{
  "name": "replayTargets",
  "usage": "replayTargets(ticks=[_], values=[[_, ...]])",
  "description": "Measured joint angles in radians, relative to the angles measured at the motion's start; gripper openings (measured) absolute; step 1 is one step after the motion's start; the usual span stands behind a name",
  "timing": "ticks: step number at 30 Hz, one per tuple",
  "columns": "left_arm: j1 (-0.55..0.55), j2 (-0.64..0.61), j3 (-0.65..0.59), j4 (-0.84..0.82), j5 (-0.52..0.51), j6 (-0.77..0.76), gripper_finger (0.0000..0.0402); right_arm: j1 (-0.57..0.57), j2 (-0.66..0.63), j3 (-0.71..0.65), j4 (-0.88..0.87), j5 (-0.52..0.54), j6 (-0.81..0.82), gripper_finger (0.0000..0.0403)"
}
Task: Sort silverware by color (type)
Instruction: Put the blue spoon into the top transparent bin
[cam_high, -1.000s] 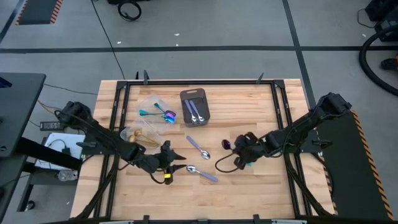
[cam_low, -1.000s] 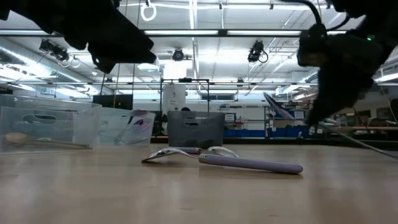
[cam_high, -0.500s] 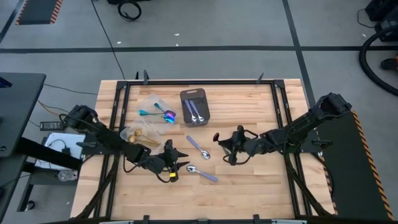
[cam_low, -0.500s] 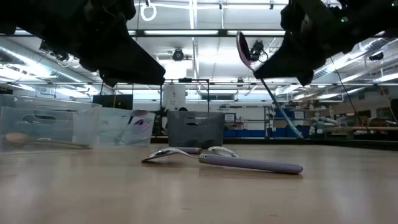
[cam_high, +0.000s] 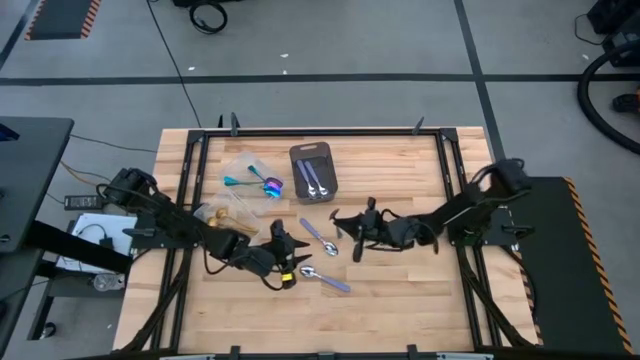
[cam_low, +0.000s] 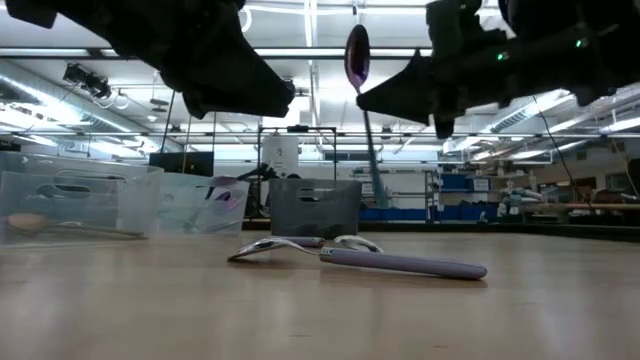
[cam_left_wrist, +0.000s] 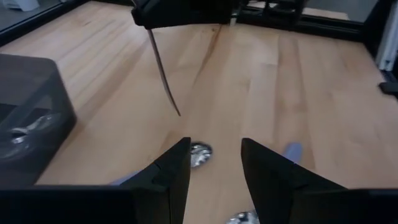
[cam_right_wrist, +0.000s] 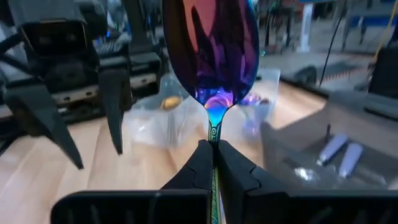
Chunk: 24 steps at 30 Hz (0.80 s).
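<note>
the right gripper (cam_right_wrist: 213, 163) was above the middle of the table (cam_high: 400, 300), its fingers pressed together on the teal handle of an iridescent purple-bowled spoon (cam_right_wrist: 211, 46). in the low view that spoon (cam_low: 357, 60) stood nearly upright in the air, bowl up, well clear of the wood.

the left gripper (cam_left_wrist: 214, 163) hovered nearer the front edge, left of centre, its fingers spread with nothing between them. just beyond its tips lay two silver spoons with lilac handles: one (cam_high: 320, 237) near the table's centre and one (cam_high: 326, 279) closer to the front edge. in the low view the nearer one (cam_low: 360, 258) lay flat on the wood.

toward the back edge stood a dark grey tray (cam_high: 296, 176) with two more silver spoons (cam_high: 316, 179) lying inside it. to its left, a clear tub (cam_high: 245, 166) held purple-and-teal spoons (cam_high: 256, 183), and another clear tub (cam_high: 215, 208) nearer the left edge held gold spoons (cam_high: 232, 221). the tubs and the tray stood apart from both grippers.
</note>
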Motion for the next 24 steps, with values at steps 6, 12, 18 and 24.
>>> replayTargets(ticks=[6, 12, 18, 24], values=[[0.022, 0.000, 0.000, -0.022, 0.000, 0.002, 0.0149, -0.019, 0.149, 0.000, 0.261, -0.041, -0.073, 0.0015], [0.039, 0.000, 0.000, -0.022, 0.000, 0.021, 0.0149, -0.019, 0.155, 0.000, 0.285, -0.056, -0.111, 0.0015], [0.043, 0.000, 0.000, -0.021, 0.000, 0.026, 0.0159, -0.002, 0.133, 0.000, 0.283, -0.050, -0.152, 0.0016], [0.057, 0.000, 0.000, -0.021, 0.002, 0.026, 0.0210, 0.000, 0.133, 0.009, 0.296, -0.085, -0.153, 0.0016]])
